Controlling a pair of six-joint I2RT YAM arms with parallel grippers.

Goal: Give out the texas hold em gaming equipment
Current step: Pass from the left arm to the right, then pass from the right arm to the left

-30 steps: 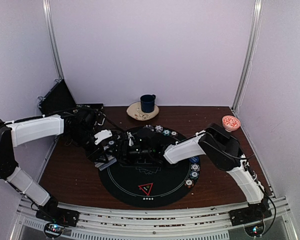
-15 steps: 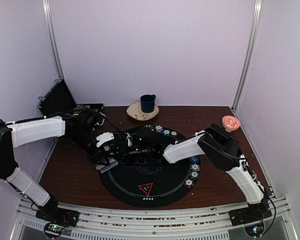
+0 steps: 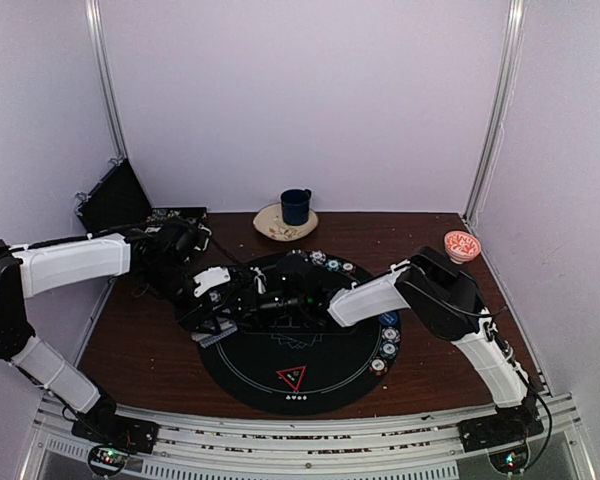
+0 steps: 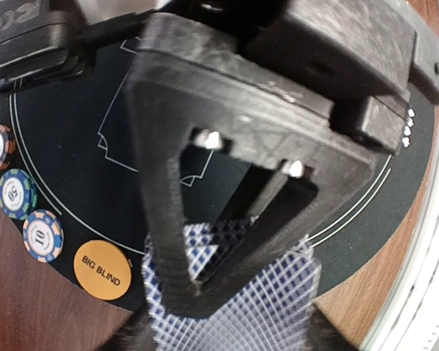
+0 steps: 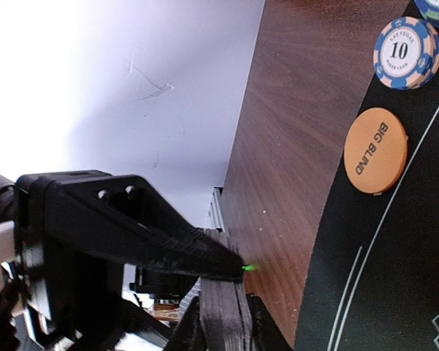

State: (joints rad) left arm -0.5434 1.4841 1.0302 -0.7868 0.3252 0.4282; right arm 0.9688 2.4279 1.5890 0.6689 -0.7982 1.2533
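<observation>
The stack of blue-and-white lattice-backed playing cards hangs above the left part of the round black felt mat, just inside its left rim. The left tool clamps it across its width. The right tool reaches in from the right with its tip on the top card. It is seen flat-on, so I cannot tell whether it is apart or pinched on a card.

The cards are probably light, thin and slick, stiff enough to keep flat but quick to bow. One card likely slides off its neighbours with little pull, and a second may drag along with it. The best hold looks like the free edge of the top card, away from the left tool's fingers, with a shallow, firm pinch.

Near the cards, the orange "BIG BLIND" disc and striped poker chips line the mat's rim, and more chips follow its far and right rim. The red-edged black triangle marker lies near the near rim. The middle of the mat is the open ground for laying a card down.

Beyond the mat, the brown wooden bench carries a dark blue mug at the far side and a red-patterned bowl at the far right, both well apart from the cards. The two arms crowd each other, and the metal rail bounds the near side
</observation>
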